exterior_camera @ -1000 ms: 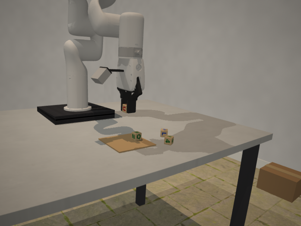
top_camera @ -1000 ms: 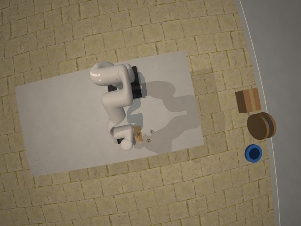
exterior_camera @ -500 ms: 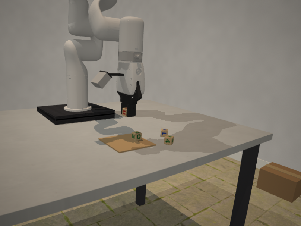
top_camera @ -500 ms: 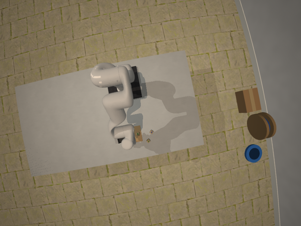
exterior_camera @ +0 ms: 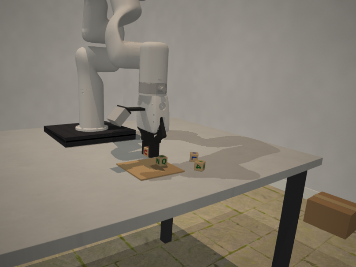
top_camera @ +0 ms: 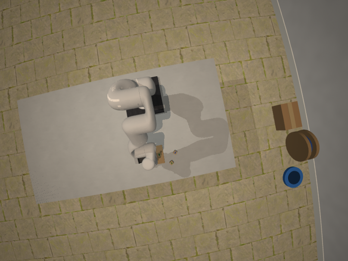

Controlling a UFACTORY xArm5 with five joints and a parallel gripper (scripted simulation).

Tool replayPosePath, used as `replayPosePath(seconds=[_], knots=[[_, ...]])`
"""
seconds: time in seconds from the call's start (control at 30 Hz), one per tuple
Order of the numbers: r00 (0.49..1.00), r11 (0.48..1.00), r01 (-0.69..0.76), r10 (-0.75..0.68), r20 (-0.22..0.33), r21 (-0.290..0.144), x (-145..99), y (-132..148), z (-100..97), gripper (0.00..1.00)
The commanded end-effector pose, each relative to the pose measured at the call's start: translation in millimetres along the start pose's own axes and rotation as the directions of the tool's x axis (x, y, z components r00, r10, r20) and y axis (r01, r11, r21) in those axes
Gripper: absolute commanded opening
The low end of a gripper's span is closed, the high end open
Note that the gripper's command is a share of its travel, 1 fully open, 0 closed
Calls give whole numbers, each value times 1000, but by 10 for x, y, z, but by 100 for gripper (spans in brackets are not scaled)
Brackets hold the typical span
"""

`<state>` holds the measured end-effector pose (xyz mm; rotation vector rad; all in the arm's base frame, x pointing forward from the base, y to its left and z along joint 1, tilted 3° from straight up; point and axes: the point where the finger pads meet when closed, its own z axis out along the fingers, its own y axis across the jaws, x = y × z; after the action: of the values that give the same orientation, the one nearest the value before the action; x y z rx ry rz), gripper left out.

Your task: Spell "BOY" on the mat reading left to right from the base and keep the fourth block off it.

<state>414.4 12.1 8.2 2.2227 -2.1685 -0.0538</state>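
Note:
My gripper (exterior_camera: 150, 150) is shut on a wooden block with a red letter on its side (exterior_camera: 146, 151) and holds it low over the far part of the brown mat (exterior_camera: 150, 169). In the overhead view the wrist (top_camera: 146, 157) hides this block. A block with green letters N and Q on its sides (exterior_camera: 161, 160) lies on the mat (top_camera: 161, 153) just right of my fingers; it also shows in the overhead view (top_camera: 159, 154). Two more blocks lie on the table right of the mat: one with a blue L (exterior_camera: 194, 156) (top_camera: 175, 151) and one with a green 4 (exterior_camera: 199, 165) (top_camera: 171, 162).
The robot base plate (exterior_camera: 89, 133) stands behind the mat. The table's right edge (exterior_camera: 304, 163) is beyond the two loose blocks. On the floor are a cardboard box (top_camera: 286, 115), a brown drum (top_camera: 302, 144) and a blue ring (top_camera: 292, 176).

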Motion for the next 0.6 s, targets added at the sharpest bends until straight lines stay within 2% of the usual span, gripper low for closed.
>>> replayPosePath(seconds=[0.0,0.2,0.57], knots=[[1000,1000,0,0,0,6,2,-40,164,21],[1000,1000,0,0,0,6,3,-41,259,21],[1000,1000,0,0,0,6,3,-41,264,21]])
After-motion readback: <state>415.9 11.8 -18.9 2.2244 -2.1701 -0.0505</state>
